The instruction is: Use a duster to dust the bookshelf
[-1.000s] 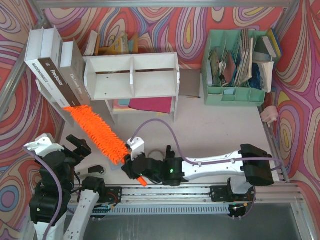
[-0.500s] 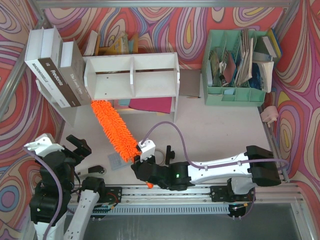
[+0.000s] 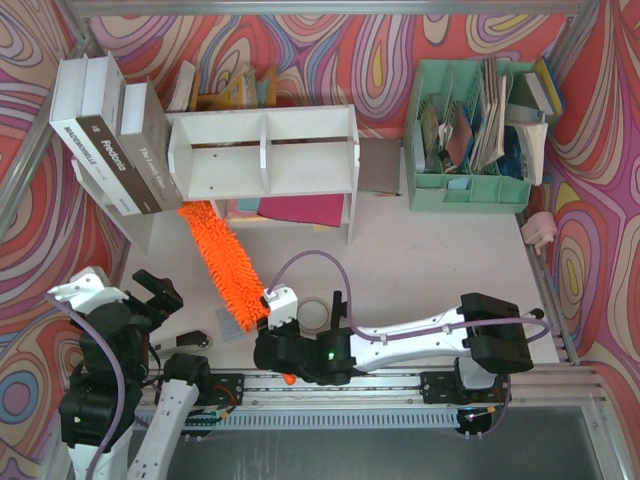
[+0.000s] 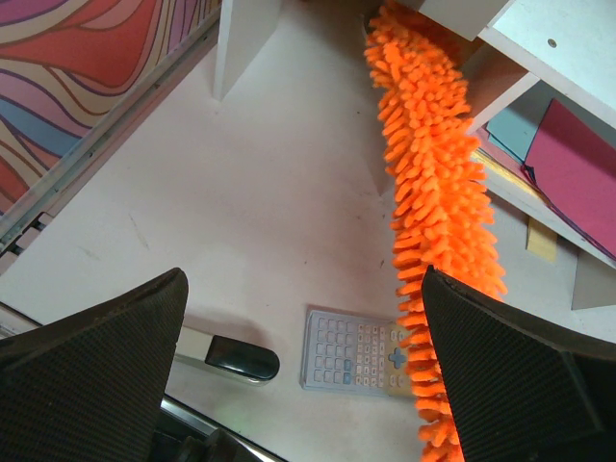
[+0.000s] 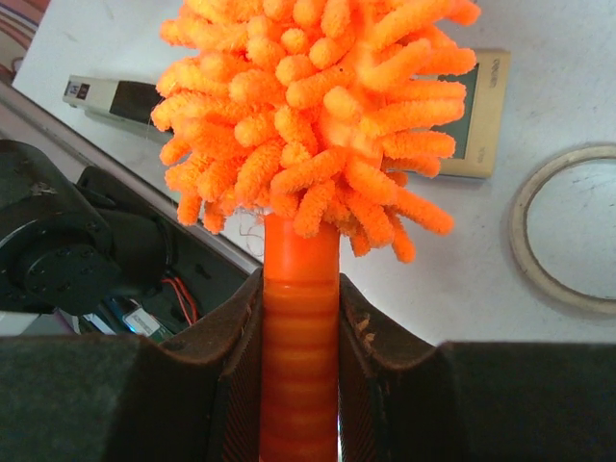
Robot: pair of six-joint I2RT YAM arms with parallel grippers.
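The white bookshelf (image 3: 265,150) stands on legs at the back centre, and its front left part shows in the left wrist view (image 4: 539,48). The fluffy orange duster (image 3: 225,265) slants from the shelf's lower left corner down toward the arm bases. It hangs past the shelf edge in the left wrist view (image 4: 433,192). My right gripper (image 3: 272,345) is shut on the duster's orange plastic handle (image 5: 298,318), with the head (image 5: 318,106) fanning out above the jaws. My left gripper (image 3: 152,292) stands wide open near the table's front left (image 4: 303,327), holding nothing.
Big white and brown books (image 3: 110,140) lean at the shelf's left. A mint-green organizer (image 3: 470,130) stands back right. A calculator (image 4: 356,351), a stapler (image 4: 226,356) and a tape ring (image 5: 568,231) lie on the table near the duster's lower end.
The right gripper has swung the duster more upright. Its tip moved right from under the books to the shelf's lower left corner, and the gripper shifted slightly back toward the bases.
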